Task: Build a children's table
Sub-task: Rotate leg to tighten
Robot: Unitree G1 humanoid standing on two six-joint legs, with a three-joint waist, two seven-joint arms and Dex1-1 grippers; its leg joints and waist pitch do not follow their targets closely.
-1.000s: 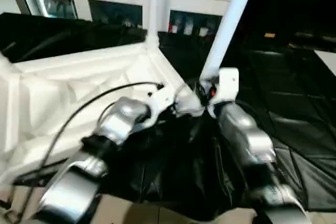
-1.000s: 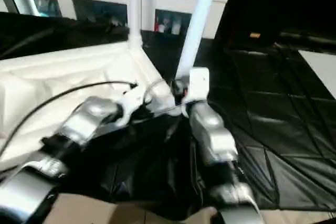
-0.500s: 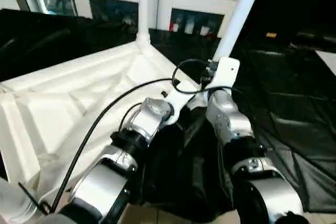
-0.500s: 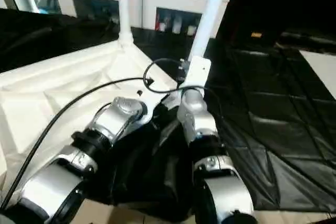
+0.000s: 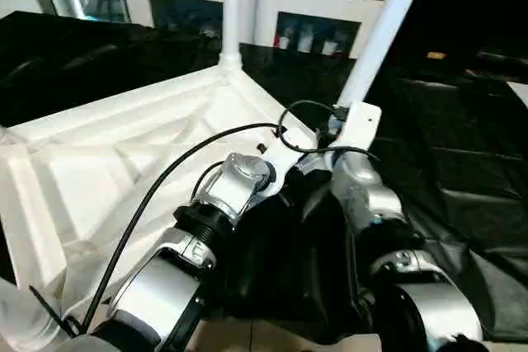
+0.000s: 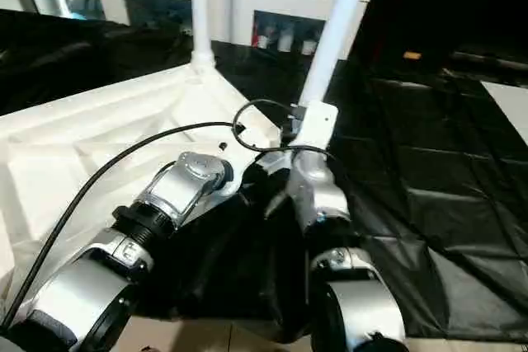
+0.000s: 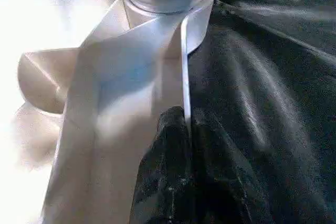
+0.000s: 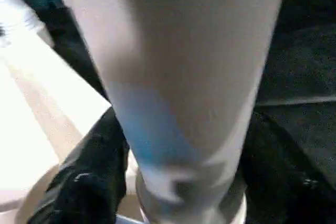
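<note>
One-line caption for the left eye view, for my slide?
Both arms work a tilted leg at the upturned tabletop's near corner; another leg stands upright behind.

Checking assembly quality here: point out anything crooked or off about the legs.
The near leg, beside the right arm, leans markedly to the right, while the far leg stands straight up from its corner of the tabletop. The near one looks not squarely seated.

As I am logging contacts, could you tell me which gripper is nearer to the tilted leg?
Right. The right gripper is right up against the tilted leg near its base; the left gripper pinches the tabletop rim beside that corner socket.
</note>
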